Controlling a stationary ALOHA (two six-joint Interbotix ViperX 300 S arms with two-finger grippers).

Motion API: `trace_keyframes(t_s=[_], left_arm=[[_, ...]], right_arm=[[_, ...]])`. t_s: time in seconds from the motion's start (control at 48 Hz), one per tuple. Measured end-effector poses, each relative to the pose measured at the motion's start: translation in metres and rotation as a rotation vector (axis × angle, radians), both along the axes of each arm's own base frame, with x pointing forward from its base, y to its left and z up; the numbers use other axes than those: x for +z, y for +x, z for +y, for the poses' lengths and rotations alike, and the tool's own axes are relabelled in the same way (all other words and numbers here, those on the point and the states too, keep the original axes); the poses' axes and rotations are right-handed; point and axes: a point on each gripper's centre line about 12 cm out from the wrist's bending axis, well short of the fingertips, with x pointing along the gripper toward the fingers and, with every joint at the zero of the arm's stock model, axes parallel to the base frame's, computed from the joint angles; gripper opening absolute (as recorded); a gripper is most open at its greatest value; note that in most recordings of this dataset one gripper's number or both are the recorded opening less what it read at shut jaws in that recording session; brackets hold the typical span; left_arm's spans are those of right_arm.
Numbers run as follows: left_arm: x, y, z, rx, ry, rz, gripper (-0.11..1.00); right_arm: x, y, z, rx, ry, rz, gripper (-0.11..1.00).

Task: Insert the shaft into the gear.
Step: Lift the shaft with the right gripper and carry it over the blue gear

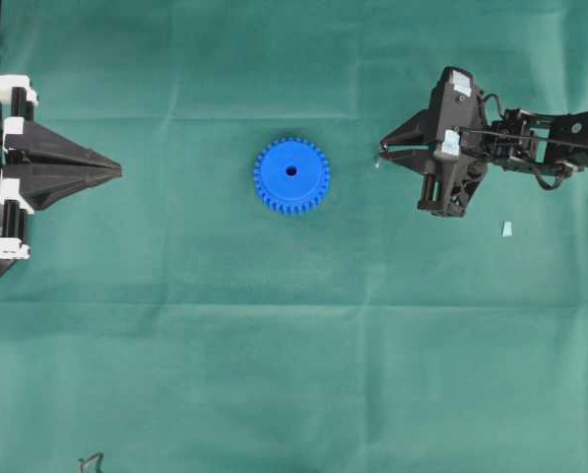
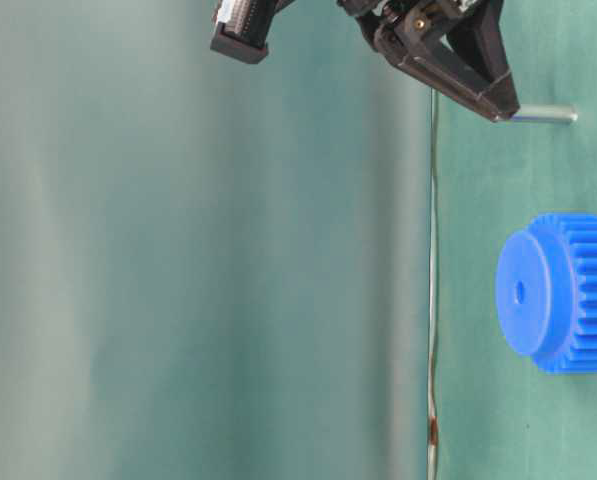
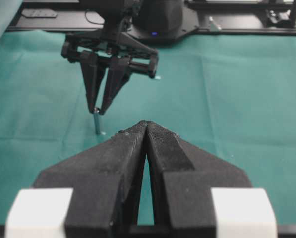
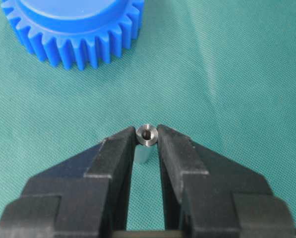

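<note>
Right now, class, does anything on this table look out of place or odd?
One stray item: a small pale blue scrap lies on the green cloth beside the right arm. Otherwise nothing stands out: the gear lies flat, and the right gripper grips the upright shaft.

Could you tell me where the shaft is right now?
The shaft stands upright between the right gripper fingertips, right of the gear in the overhead view, apart from it.

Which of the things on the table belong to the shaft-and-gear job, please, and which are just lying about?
Part of the job:
- shaft, gripped upright by the right hand
- gear, lying flat on the cloth

Lying about:
- pale scrap
- small dark wire at the cloth's edge
</note>
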Motion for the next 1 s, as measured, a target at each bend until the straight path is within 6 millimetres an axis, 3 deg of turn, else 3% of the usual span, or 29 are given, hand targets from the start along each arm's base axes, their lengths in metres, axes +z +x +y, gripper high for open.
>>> trace_keyframes(t_s=[0.292,0.729,1.0], left_arm=[[0.0,0.0,0.0,0.0,-0.002,0.002,0.0],[-0.002,-0.001,0.0,0.002,-0.003,0.021,0.0],[-0.002,-0.001,0.0,0.002,-0.003,0.02,0.0]], right_arm=[[0.003,0.0,0.0,0.0,0.009,0.017,0.17],[0.056,0.003,0.002,0.014,0.023,0.019,0.17],[0.058,0.002,0.002,0.014,0.029,0.033,0.17]])
